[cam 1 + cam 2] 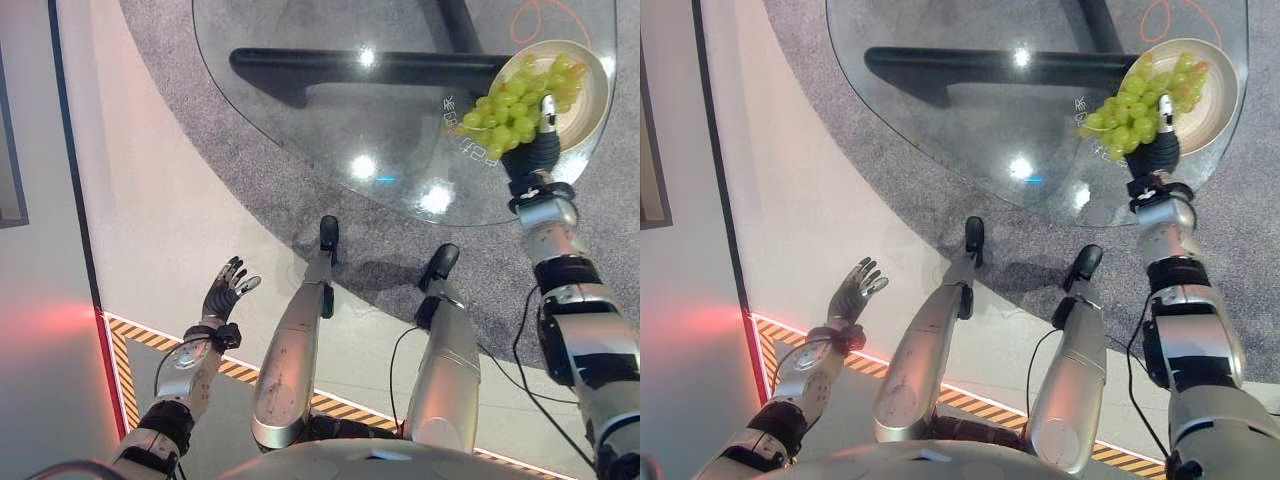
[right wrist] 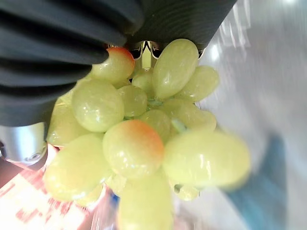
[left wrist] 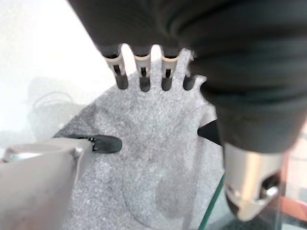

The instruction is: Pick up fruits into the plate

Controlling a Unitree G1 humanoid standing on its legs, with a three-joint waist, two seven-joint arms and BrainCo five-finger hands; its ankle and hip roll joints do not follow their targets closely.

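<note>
Your right hand point(image 1: 541, 150) is clamped on the bunch of green grapes point(image 1: 515, 105), which hangs half over the plate point(image 1: 593, 100) and half over the glass table point(image 1: 330, 110). Release now and the overhanging grapes may roll off the rim. Your left hand point(image 1: 225, 290) hangs idle, fingers spread.

Both eye views look steeply down from the head and share the glass table point(image 1: 330, 110) far ahead, the plate point(image 1: 592, 105) at far right and the grey carpet point(image 1: 940, 215) nearer. The left wrist view looks along the left hand point(image 3: 144, 72) down onto that carpet. The right wrist view sits very close against the grapes point(image 2: 139, 139).
</note>
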